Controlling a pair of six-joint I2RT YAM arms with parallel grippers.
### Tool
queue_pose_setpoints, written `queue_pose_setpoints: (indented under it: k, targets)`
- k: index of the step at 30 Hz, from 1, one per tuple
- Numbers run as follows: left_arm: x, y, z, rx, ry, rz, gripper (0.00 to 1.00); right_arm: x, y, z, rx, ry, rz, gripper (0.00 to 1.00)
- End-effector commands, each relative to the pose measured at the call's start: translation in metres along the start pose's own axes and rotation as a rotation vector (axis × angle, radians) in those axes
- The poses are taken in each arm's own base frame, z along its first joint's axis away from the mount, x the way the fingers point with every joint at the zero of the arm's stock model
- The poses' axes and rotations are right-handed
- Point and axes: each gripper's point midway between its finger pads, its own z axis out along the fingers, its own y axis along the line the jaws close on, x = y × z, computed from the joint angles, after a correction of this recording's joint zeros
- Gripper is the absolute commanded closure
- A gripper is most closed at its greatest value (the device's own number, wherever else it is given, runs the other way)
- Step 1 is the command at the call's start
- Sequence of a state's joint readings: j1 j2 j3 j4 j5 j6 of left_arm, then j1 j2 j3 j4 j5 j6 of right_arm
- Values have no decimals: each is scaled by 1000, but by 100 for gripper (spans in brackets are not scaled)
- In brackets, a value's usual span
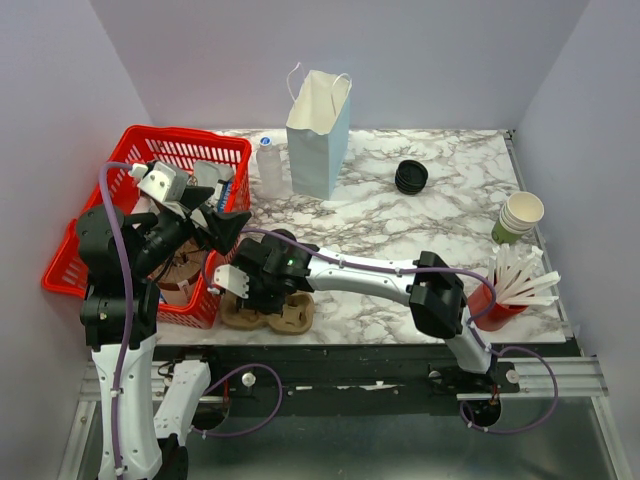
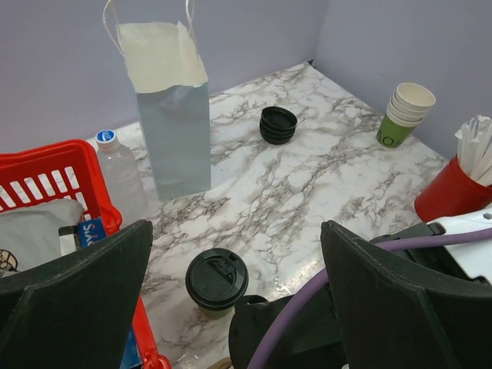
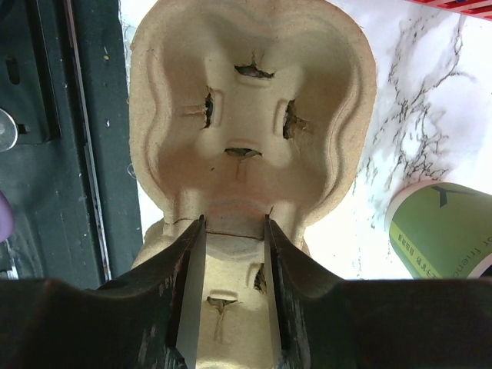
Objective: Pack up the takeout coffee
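Observation:
The takeout coffee (image 2: 217, 278), an olive-green cup under a black sip lid, stands upright on the marble by the red basket; its green side (image 3: 442, 231) shows right of the carrier. A brown pulp cup carrier (image 3: 246, 100) (image 1: 285, 315) lies at the table's near edge. My right gripper (image 3: 234, 221) (image 1: 262, 295) is down on it, its fingers narrowly astride the carrier's middle ridge; whether the pads press it does not show. My left gripper (image 2: 237, 231) (image 1: 200, 235) hangs wide open above the basket's edge, holding nothing.
A light blue paper bag (image 1: 318, 130) stands open at the back, a water bottle (image 1: 269, 168) beside it. The red basket (image 1: 150, 150) fills the left. Black lids (image 1: 411, 176), stacked green cups (image 1: 518, 217) and a red cup of white sticks (image 1: 500, 300) sit to the right.

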State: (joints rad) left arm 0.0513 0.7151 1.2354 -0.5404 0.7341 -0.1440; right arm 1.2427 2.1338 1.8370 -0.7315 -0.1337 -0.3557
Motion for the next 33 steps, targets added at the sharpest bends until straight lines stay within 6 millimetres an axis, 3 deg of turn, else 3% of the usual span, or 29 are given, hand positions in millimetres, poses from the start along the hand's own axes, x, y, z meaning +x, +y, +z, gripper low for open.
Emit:
queue_pose_setpoints:
  k: [1, 2, 8, 15, 18, 21, 24, 25, 30, 33]
  targets:
    - [-1, -6, -3, 16, -9, -11, 2, 10, 0, 9, 15, 37, -14, 64]
    - [-2, -6, -3, 15, -9, -9, 2, 10, 0, 8, 14, 37, -16, 76]
    - [-4, -7, -4, 18, -15, -1, 2, -3, -6, -19, 51, -1, -49, 94]
    - [-6, -8, -4, 24, -26, 0, 2, -22, 7, -50, -8, -69, -53, 99]
    - [-6, -9, -3, 31, -27, -6, 2, -23, 20, -52, -78, -94, -52, 99]
    - [-9, -10, -3, 34, -30, -5, 1, -20, 20, -55, -76, -75, -50, 99]
    - [-14, -12, -4, 42, -35, 7, 1, -18, 19, -81, -68, -100, -82, 100]
    - [-16, -12, -4, 47, -38, 12, 2, -18, 19, -98, -62, -120, -89, 99]
    - [-32, -14, -1, 62, -99, 42, 2, 10, 14, -150, -30, -112, -60, 99]
    - [-42, -14, 3, 76, -136, 38, 2, 45, 15, -175, 4, -84, -37, 99]
